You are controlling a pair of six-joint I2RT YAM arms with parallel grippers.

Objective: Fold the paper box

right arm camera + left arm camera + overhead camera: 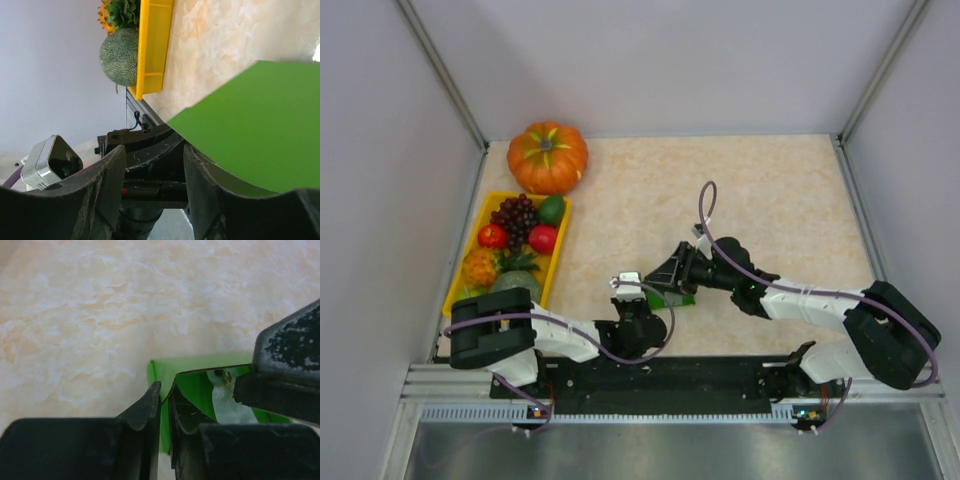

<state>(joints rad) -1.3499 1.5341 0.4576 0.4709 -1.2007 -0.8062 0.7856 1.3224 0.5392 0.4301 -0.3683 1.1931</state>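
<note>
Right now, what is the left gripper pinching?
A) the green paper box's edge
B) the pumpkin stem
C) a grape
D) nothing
A: the left wrist view shows the left gripper shut on a thin edge of the paper box.

Bright, even diffuse light, faint soft shadows, overhead view sharp — wrist views blurred up close

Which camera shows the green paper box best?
The right wrist camera: the paper box fills much of the picture as a big flat green panel. The left wrist camera shows a folded corner pinched in the left gripper. The top camera shows only a small green sliver.
</note>
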